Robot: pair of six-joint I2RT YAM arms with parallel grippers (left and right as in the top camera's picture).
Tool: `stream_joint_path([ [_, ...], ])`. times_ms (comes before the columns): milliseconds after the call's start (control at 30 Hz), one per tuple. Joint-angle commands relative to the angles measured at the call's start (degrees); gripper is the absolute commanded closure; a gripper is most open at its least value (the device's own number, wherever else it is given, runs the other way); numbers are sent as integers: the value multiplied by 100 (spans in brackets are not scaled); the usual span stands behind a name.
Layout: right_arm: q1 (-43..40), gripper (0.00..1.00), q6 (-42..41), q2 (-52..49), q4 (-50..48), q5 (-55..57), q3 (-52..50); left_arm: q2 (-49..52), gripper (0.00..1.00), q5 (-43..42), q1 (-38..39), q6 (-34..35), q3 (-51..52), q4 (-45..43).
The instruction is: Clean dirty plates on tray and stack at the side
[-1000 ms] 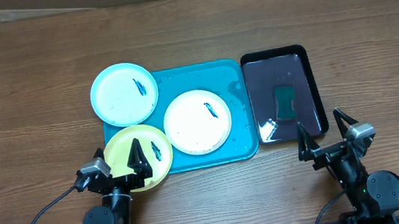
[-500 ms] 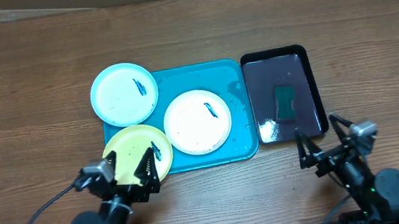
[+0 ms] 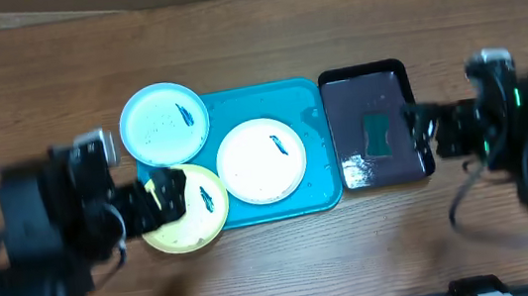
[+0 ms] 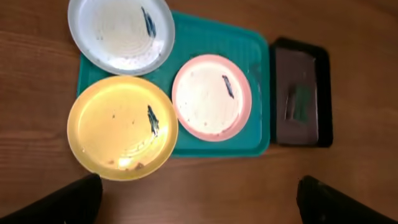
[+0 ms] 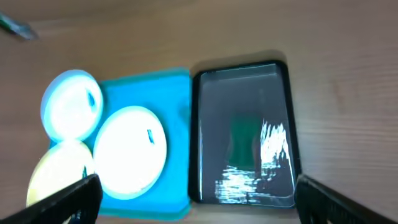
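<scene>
Brown wood-grain desk (image 3: 252,40) surface carries all items. A teal tray (image 3: 308,98) lies near the centre of the desk. A narrower black tray (image 3: 418,115) lies just beside its right edge. A green sponge (image 3: 378,135) is seen inside the black tray, on a wet, reflective floor.

Three plates are located on the teal tray:
- The light-blue plate (image 3: 157,130) is at the far left corner and overhangs the rim.
- The yellow plate (image 3: 202,220) is at the near left corner and overhangs the rim toward the near left.
- The white plate (image 3: 256,164) lies wholly within the tray, right of the other two.

A dark-blue smear (image 3: 280,146) is visible on each plate. The yellow plate is just beside both other plates; contact cannot be confirmed.

The left tool (image 3: 160,200) is blurred overhead and is seen over the left part of the yellow plate. Its fingers (image 4: 68,200) are spread wide in the left wrist view, with nothing between them.

The right tool (image 3: 420,130) is blurred overhead and is seen over the right rim of the black tray. Its fingers (image 5: 68,199) are likewise spread wide and nothing is held.
</scene>
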State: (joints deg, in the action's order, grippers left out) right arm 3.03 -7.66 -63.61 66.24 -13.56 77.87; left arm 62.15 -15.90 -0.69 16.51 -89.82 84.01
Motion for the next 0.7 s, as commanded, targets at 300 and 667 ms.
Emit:
stream_joint_path([
  [300,4,8,107,-2931,1425,-796,2046,2415,19,-658,166,33,-890,455],
  [667,525,30,-127,-3383,1390,365,1775,3729,55,74,962,26,-881,455],
])
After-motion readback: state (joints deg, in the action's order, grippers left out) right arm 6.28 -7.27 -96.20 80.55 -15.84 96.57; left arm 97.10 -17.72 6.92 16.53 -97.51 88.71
